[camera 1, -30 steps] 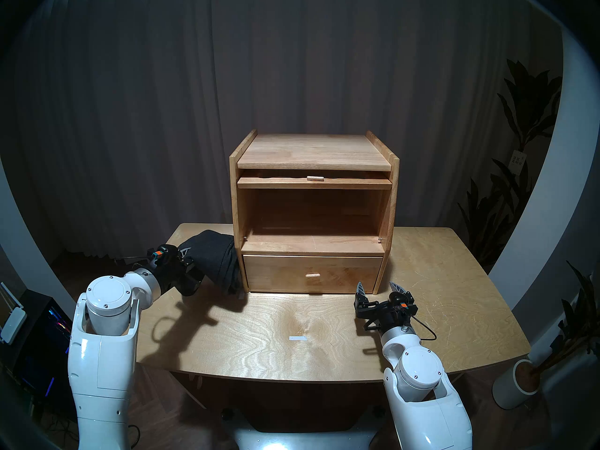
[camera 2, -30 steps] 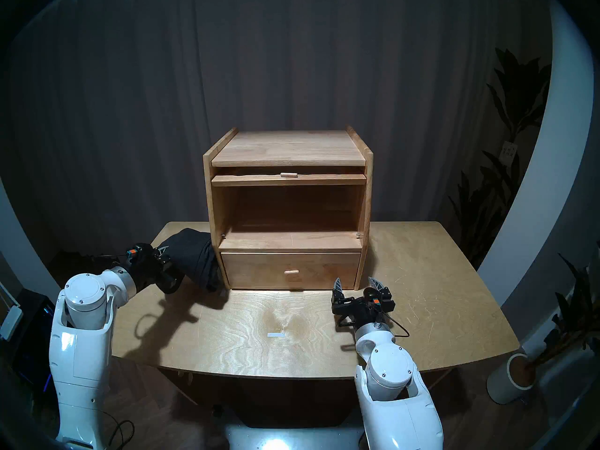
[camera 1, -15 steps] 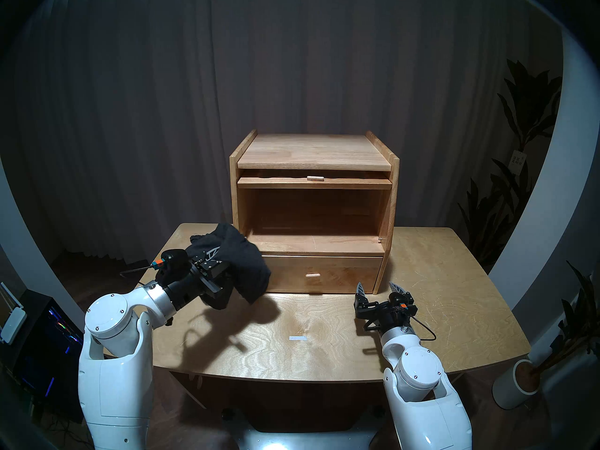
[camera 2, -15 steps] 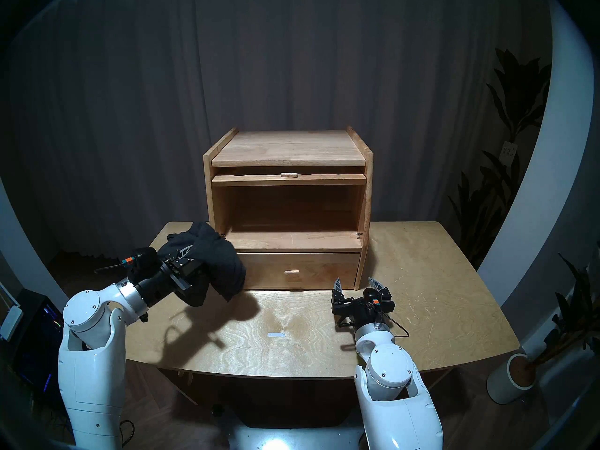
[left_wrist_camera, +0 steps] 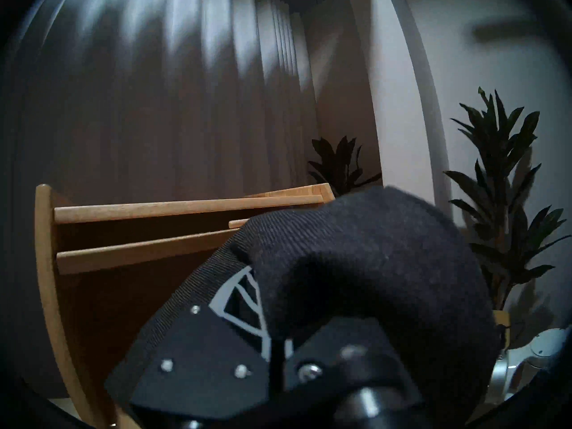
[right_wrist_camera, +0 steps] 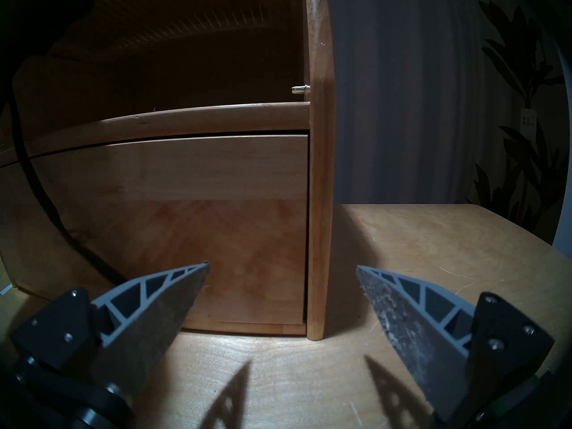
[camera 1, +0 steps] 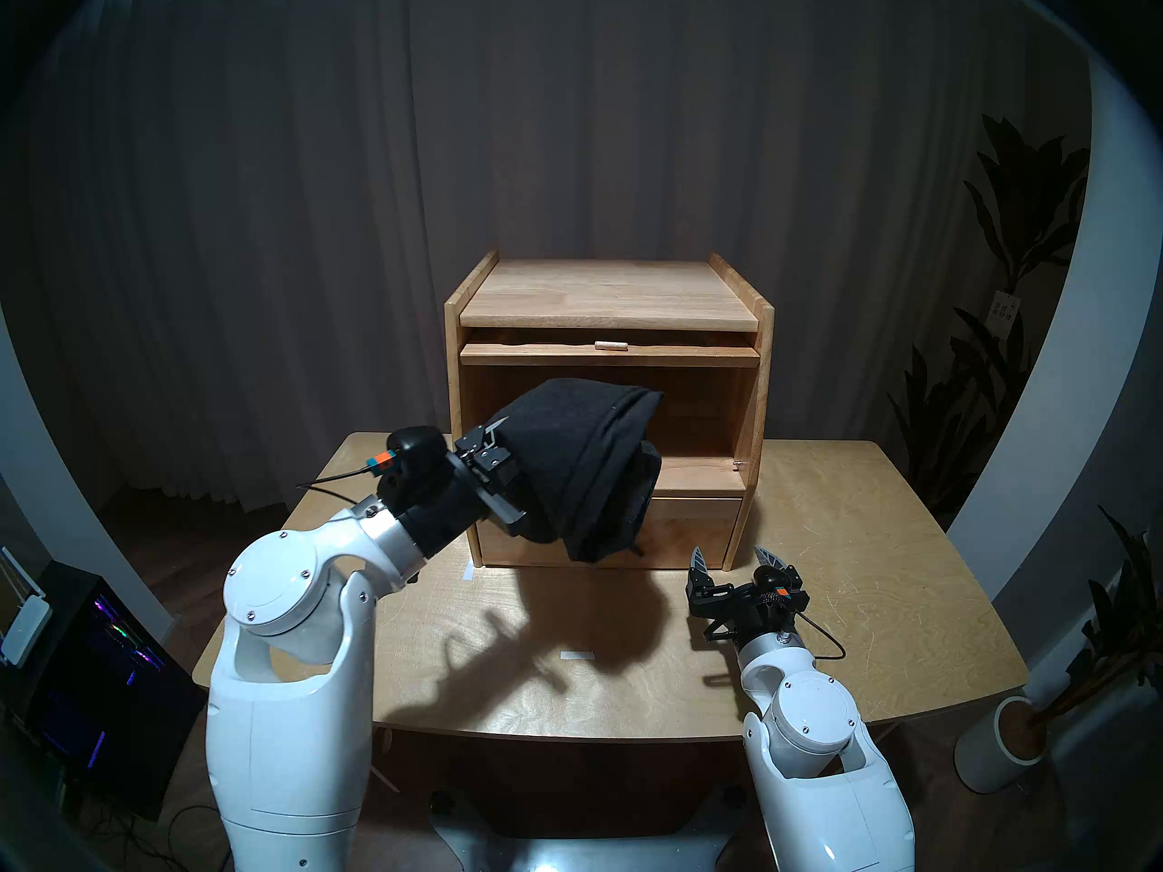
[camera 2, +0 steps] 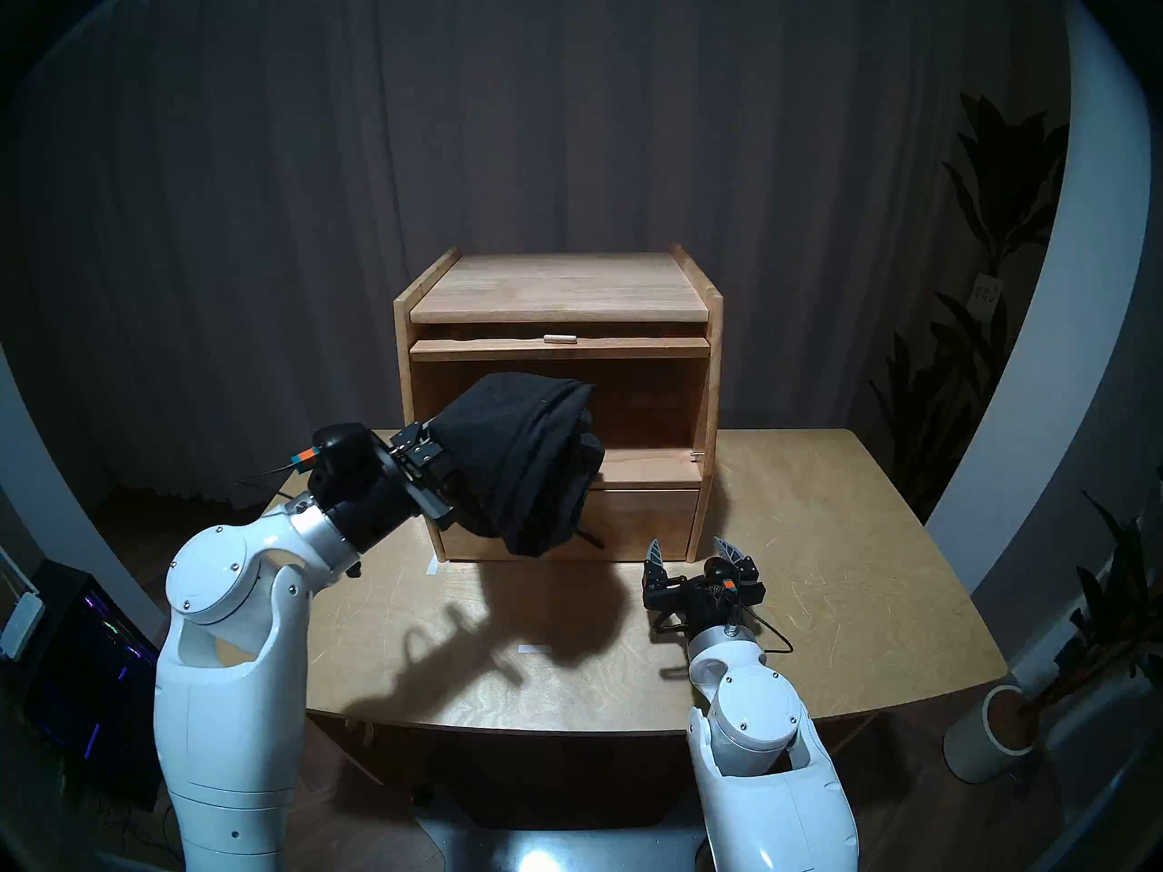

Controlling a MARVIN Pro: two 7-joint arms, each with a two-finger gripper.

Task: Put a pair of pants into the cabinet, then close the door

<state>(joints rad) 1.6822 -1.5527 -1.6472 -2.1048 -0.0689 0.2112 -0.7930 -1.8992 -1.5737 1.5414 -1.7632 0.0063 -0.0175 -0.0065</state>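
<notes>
The pants [camera 1: 585,462], a dark charcoal bundle, hang in the air in front of the left half of the cabinet's [camera 1: 607,292] open compartment, covering part of the drawer [camera 1: 692,524]. My left gripper [camera 1: 503,455] is shut on the pants [left_wrist_camera: 371,258]; fabric drapes over its fingers [left_wrist_camera: 241,301]. A black drawstring [right_wrist_camera: 40,187] dangles before the drawer. The door [camera 1: 609,355] lies raised and slid in under the cabinet top, with only its front edge and peg knob showing. My right gripper [camera 1: 733,559] is open and empty, low over the table by the cabinet's front right corner [right_wrist_camera: 314,264].
The cabinet stands at the back middle of the wooden table [camera 1: 849,537]. A small white tape mark [camera 1: 577,655] lies on the table front. Another white mark [camera 1: 467,572] lies by the cabinet's left foot. A potted plant [camera 1: 1000,751] stands on the floor at the right.
My left arm has lifted the pants from the table left of the cabinet, up and to the right, to in front of the open compartment. The right arm has not moved.
</notes>
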